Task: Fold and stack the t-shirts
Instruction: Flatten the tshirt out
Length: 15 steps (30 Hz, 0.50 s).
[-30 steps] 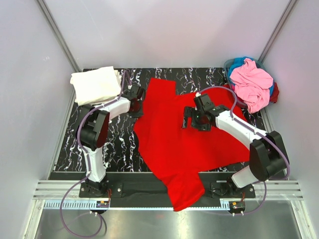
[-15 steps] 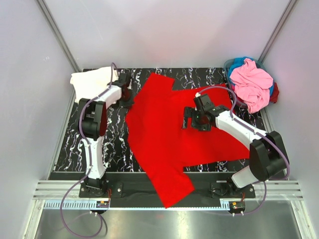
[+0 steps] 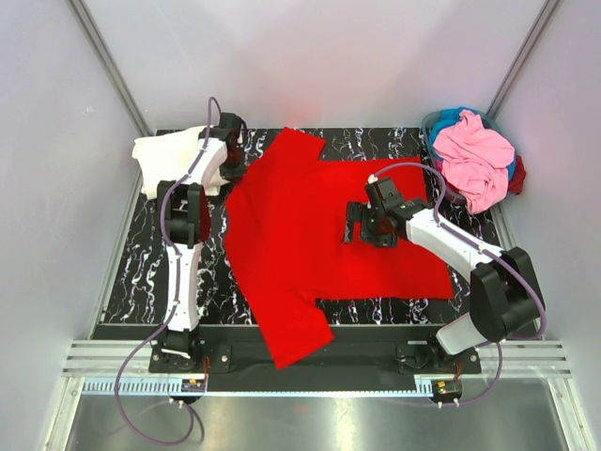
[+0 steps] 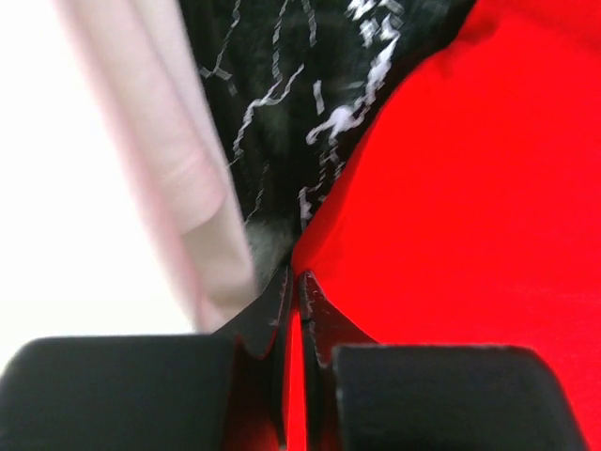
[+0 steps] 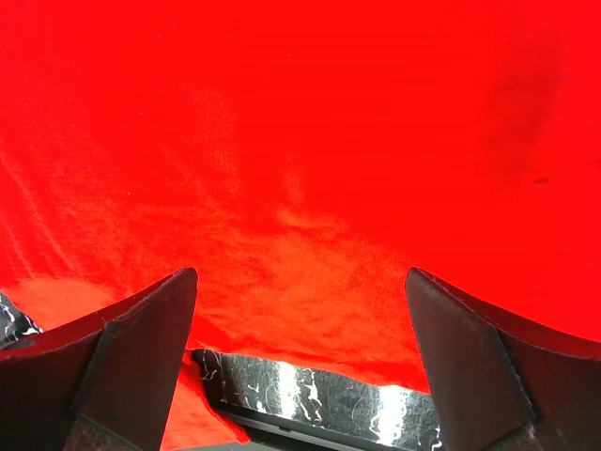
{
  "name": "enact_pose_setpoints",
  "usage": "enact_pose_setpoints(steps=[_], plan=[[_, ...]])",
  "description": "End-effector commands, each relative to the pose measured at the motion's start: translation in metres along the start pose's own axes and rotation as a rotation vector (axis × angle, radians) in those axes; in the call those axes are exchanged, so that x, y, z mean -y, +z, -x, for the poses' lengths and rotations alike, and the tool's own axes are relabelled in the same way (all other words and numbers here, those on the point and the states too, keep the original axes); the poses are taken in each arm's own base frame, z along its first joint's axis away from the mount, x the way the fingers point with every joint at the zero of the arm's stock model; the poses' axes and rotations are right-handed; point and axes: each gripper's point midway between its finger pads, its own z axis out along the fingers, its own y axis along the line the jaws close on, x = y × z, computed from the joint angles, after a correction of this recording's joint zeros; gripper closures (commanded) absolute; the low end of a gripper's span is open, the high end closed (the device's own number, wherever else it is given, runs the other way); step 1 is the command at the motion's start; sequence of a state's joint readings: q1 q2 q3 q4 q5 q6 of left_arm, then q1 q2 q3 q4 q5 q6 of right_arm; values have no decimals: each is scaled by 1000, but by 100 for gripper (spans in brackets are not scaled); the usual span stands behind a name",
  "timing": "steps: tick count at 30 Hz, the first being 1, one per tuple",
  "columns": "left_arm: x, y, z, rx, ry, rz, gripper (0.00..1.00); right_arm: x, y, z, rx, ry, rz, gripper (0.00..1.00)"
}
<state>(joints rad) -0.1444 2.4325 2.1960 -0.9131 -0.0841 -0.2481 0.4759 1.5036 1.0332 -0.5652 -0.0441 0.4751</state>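
Setting: a black marbled table (image 3: 131, 272) inside pale grey walls, seen from the top camera, with an aluminium rail (image 3: 310, 359) along the near edge.

Item 1. Left gripper (image 4: 293, 282) (image 3: 235, 167): jaws pressed together on a fold at the edge of the red t-shirt (image 4: 470, 188), with red fabric showing between the tips. Bare marbled surface lies at 12 o'clock of the pinch in the wrist view.

Item 2. White t-shirt (image 4: 94, 141) (image 3: 169, 160): folded, with its layered edges just beside the left gripper. It lies at 10 o'clock on the table in the top view.

Item 3. Right gripper (image 5: 300, 291) (image 3: 362, 225): fingers (image 5: 131, 329) spread wide, directly over the red cloth. Whether the tips touch the cloth cannot be told. A strip of marbled surface shows at 6 o'clock in the wrist view.

Item 4. Red t-shirt (image 3: 310, 235) (image 5: 300, 141): spread mostly flat across the table's centre, with light creases under the right gripper. One end reaches 11 o'clock, beside the white t-shirt. One part runs off the near edge at 6 o'clock and lies over the black base strip. The right-hand part extends toward 3 o'clock, under the right arm.

Item 5. Basket (image 3: 430, 124): blue-rimmed, at 2 o'clock, well apart from the left gripper. It is heaped with a crumpled pink garment (image 3: 474, 155); blue and dark red cloth shows beneath it.
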Motion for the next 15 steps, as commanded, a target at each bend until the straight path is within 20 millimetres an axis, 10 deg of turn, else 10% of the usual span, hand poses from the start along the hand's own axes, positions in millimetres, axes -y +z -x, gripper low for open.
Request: enact_pose_setpoints(steps=[1, 4, 8, 9, 15], plan=[[-18, -17, 6, 10, 29, 64, 86, -6, -9, 10, 44, -17, 16, 0], [-19, -43, 6, 41, 11, 66, 51, -5, -14, 15, 55, -19, 6, 0], [-21, -90, -13, 71, -13, 67, 34, -2, -36, 27, 107, -21, -29, 0], [-15, -127, -6, 160, -25, 34, 31, -1, -41, 30, 124, -21, -36, 0], [13, -198, -109, 198, 1, -49, 24, 23, -80, 35, 268, 10, -117, 0]])
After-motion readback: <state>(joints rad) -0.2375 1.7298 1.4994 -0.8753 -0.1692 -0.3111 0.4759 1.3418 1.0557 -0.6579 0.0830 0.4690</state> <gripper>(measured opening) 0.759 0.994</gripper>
